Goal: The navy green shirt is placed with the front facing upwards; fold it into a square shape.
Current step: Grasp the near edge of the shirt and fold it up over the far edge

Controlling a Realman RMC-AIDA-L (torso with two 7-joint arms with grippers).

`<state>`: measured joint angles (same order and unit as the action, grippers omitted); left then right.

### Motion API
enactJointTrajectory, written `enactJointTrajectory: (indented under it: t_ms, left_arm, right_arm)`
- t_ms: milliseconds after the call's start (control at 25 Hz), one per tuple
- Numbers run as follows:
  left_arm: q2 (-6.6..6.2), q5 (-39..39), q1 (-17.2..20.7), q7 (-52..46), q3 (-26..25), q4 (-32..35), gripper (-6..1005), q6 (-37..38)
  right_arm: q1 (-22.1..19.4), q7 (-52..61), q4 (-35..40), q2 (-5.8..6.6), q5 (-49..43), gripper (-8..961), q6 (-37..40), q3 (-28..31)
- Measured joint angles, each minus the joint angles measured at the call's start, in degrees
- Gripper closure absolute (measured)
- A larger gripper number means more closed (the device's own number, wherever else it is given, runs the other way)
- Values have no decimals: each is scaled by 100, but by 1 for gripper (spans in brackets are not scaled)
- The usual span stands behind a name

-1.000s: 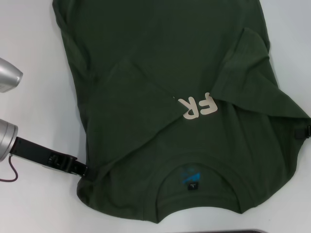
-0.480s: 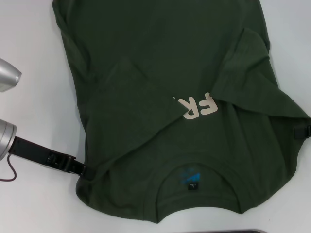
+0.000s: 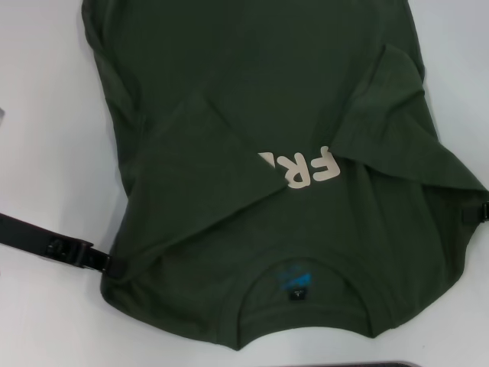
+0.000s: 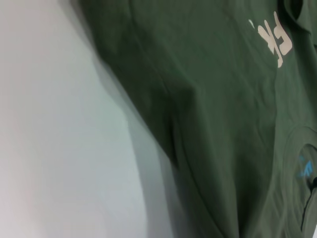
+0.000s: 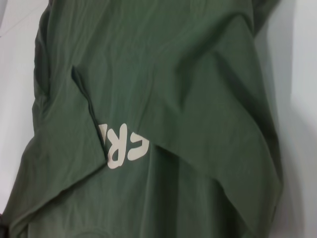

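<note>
The navy green shirt (image 3: pixel 252 92) lies on the white table (image 3: pixel 46 153), collar (image 3: pixel 306 264) towards me, blue neck label (image 3: pixel 296 279) showing. Both sleeves are folded in over the chest and cover part of the cream lettering (image 3: pixel 309 167). My left gripper (image 3: pixel 107 264) is shut on the shirt's left shoulder edge. My right gripper (image 3: pixel 477 212) is at the right shoulder edge, mostly out of view. The shirt fills much of the left wrist view (image 4: pixel 223 124) and the right wrist view (image 5: pixel 173 74).
Bare white table shows on the left (image 4: pixel 49 124) and at the far right (image 3: pixel 458 61). A dark edge (image 3: pixel 397 364) runs along the bottom of the head view.
My left gripper has moved left, dragging the left shoulder with it. The collar shifted left and the lettering shows a little more. The silver arm parts left the view.
</note>
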<state>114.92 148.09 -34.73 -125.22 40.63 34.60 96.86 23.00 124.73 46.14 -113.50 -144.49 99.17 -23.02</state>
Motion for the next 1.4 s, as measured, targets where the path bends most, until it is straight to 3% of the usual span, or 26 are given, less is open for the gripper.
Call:
enactJointTrajectory:
  t_ms: [280,720,960,1400]
  left_arm:
    - [-134,21,-19,126,-2,33,917,218]
    - [-368,-3,-51,291,-11,56,918,393]
    - [-442,-1,-31,314,-11,56,918,469]
    - [-459,37,52,370,4,55,918,652]
  right_arm:
    - [-141,-233,-45,-144,1,918,-10,77]
    - [-363,-657,-465,-222,45,918,-32,422]
    - [-513,-738,-466,-225,62,917,-6,601]
    - [-601,-740,-466,-166,22,917,81,658]
